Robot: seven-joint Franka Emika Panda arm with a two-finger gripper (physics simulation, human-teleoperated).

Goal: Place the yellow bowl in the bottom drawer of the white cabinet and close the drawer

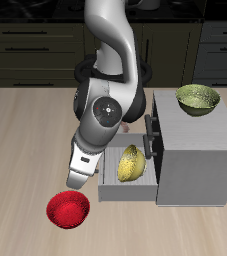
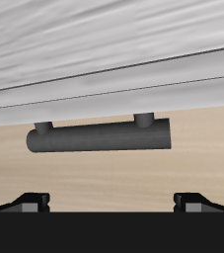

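One gap: fingers (image 2: 35,201) are standing wide apart, holding nothing.
Handle (image 2: 99,136): lying crosswise just ahead, between the fingertips.
Bowl (image 1: 132,163): sitting inside the open drawer (image 1: 112,190).
Push: going toward the cabinet (image 1: 200,150).

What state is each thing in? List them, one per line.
bottom drawer: pulled open.
yellow bowl: lying in the bottom drawer, not held.
green bowl: upright on the white cabinet.
red bowl: upright on the table.
gripper: open, empty, facing the drawer handle.
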